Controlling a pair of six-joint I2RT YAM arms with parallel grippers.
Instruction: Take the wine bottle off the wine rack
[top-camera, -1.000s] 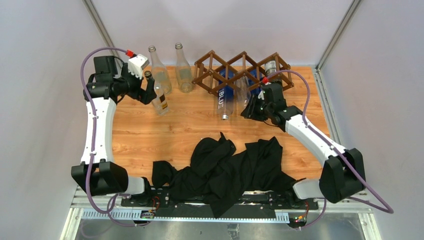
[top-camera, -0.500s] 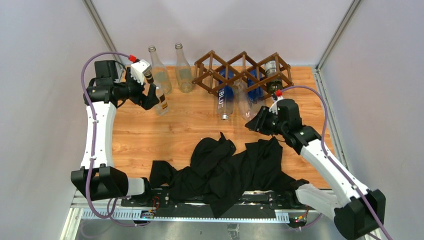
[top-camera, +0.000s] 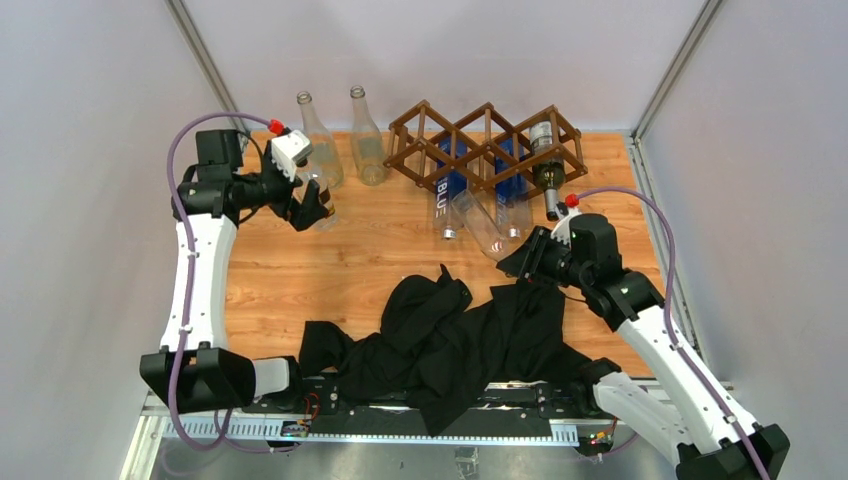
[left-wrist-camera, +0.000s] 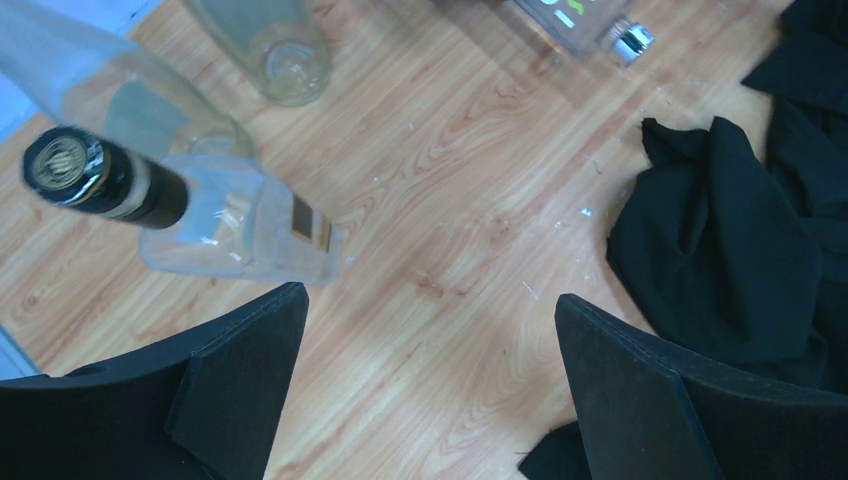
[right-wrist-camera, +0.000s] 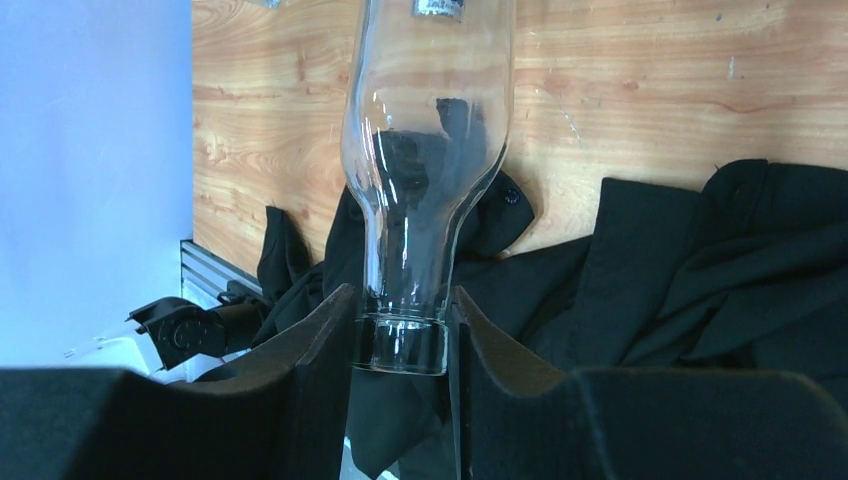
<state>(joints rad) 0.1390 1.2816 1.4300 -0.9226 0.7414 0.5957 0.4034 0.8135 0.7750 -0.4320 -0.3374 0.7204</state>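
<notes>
Two hands work apart here: our right hand (right-wrist-camera: 400, 330) is clamped on the neck of the clear wine bottle (right-wrist-camera: 425, 150), which lies slanted between the rack (top-camera: 485, 140) and the cloth (top-camera: 450, 330), its base toward the rack's front edge, though we cannot tell whether it has left its cell. Our left hand (left-wrist-camera: 428, 305) hangs over the surface (top-camera: 300, 270) with its fingers wide apart and nothing between them, just beside a square bottle (left-wrist-camera: 240, 225) with a dark neck. We see a blue bottle (top-camera: 447, 190) and a dark bottle (top-camera: 548, 175) lying in the rack.
</notes>
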